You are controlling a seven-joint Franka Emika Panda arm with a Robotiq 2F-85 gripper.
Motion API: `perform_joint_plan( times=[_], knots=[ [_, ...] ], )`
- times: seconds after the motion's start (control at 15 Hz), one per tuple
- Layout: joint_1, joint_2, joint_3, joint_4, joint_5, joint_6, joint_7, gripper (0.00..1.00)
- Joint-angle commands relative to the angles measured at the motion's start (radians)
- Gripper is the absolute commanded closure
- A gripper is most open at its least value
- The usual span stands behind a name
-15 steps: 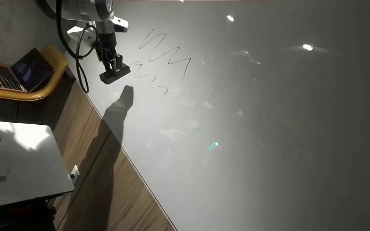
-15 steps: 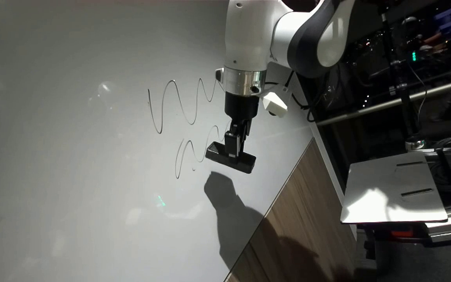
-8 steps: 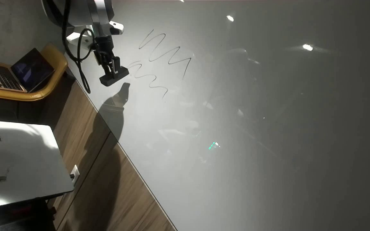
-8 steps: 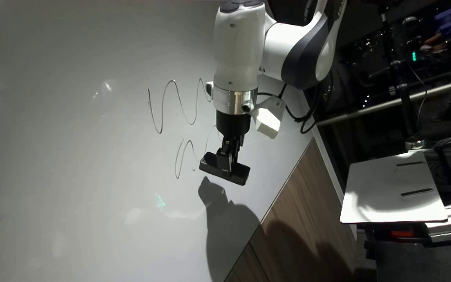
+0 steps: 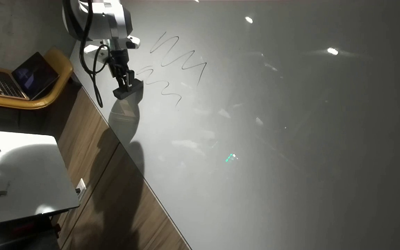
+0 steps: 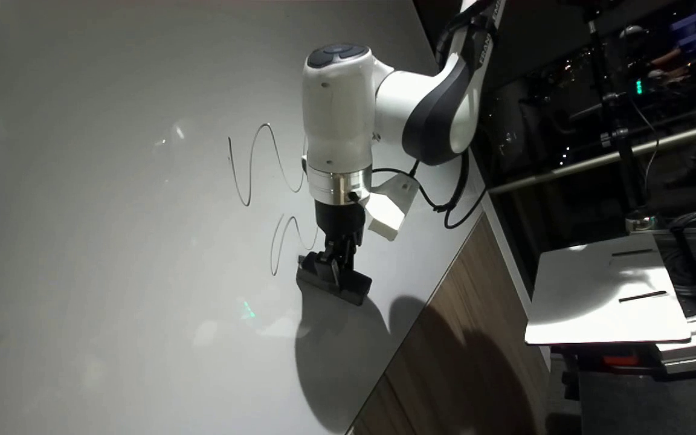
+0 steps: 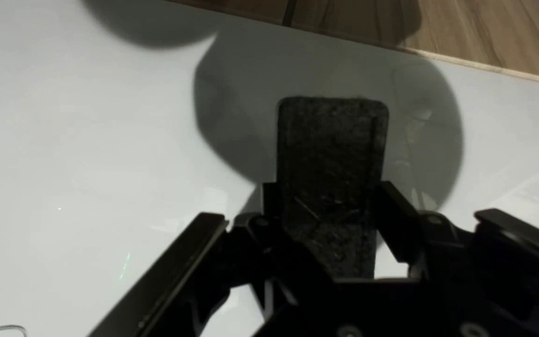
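As gripper (image 7: 328, 208) clamps block (image 7: 332, 161), length points toward wood (image 7: 475, 35).

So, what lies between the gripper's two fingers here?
A black eraser, clasped with one of the fingers on either side; the wrist view shows it.

Hand (image 7: 329, 202) and block (image 7: 332, 145) are showing black, dark squiggles (image 5: 193, 51) are patterning the pale-grey board (image 5: 273, 146), and the wood-grained panel (image 5: 155, 222) is looking brown.

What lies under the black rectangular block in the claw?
In the wrist view, the glossy white surface, partly shadowed, shows around the black rectangular block. The patch directly beneath is covered; any marks there are hidden.
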Motion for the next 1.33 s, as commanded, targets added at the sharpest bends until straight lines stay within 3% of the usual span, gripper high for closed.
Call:
perform_joint_plan(
  times=[0.0, 0.07, 0.13, 0.47, 0.87, 1.27],
  knots=[
    [0.012, 0.066, -0.009, 0.122, -0.001, -0.051, -0.013, 0.72],
    [0.01, 0.074, -0.011, 0.142, -0.001, -0.058, -0.021, 0.72],
    [0.151, 0.046, -0.169, 0.153, 0.059, -0.027, -0.058, 0.72],
    [0.285, -0.01, -0.329, 0.234, 0.252, -0.034, -0.206, 0.72],
    [0.359, -0.103, -0.418, 0.244, 0.348, -0.044, -0.275, 0.72],
    [0.349, -0.168, -0.442, 0.27, 0.339, -0.07, -0.287, 0.72]
  ],
)
